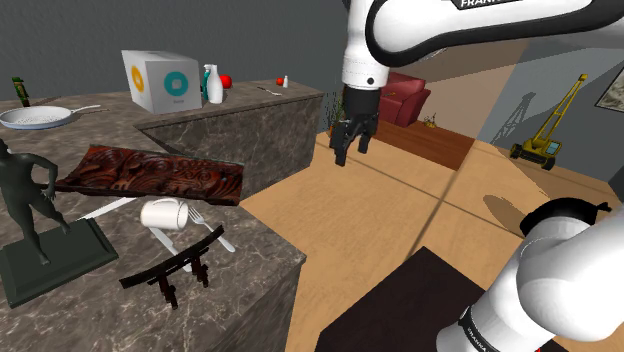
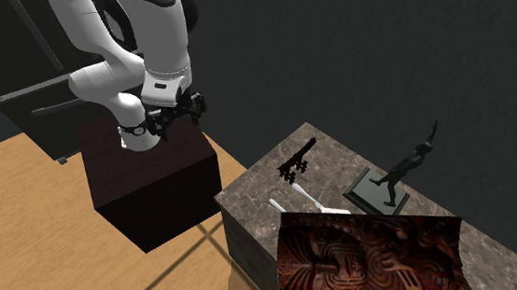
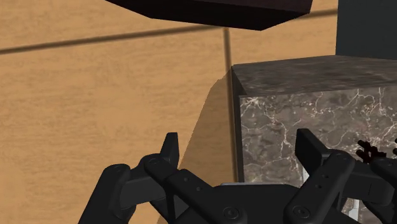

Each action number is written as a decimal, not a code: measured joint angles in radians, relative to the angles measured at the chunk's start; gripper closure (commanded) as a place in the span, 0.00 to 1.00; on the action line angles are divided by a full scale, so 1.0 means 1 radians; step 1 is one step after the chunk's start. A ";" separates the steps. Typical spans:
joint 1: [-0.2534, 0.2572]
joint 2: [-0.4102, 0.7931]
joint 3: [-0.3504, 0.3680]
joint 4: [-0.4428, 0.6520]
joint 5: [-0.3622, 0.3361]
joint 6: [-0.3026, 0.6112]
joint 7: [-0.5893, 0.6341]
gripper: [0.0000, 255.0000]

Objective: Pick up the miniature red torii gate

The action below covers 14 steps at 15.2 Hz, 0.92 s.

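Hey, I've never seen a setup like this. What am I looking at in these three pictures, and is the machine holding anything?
It is a white robot arm standing on a dark box, all drawn by a simulator. Two pictures come from cameras placed around it. The third looks along its end effector, the black two-finger claw. Its fingers stand apart above the wooden floor and hold nothing. On the marble counter are a small dark torii gate, which the arm is meant to pick up, a statue, a carved tray, a white mug on its side and a fork.
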 measured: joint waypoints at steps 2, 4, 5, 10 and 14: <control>0.011 0.064 0.023 0.022 0.012 0.028 0.029 0.00; 0.020 0.137 0.043 0.057 0.019 0.051 0.055 0.00; 0.023 0.167 0.049 0.070 0.021 0.059 0.062 0.00; 0.050 0.342 0.091 0.164 0.026 0.105 0.124 0.00; 0.072 0.482 0.113 0.259 0.021 0.123 0.164 0.00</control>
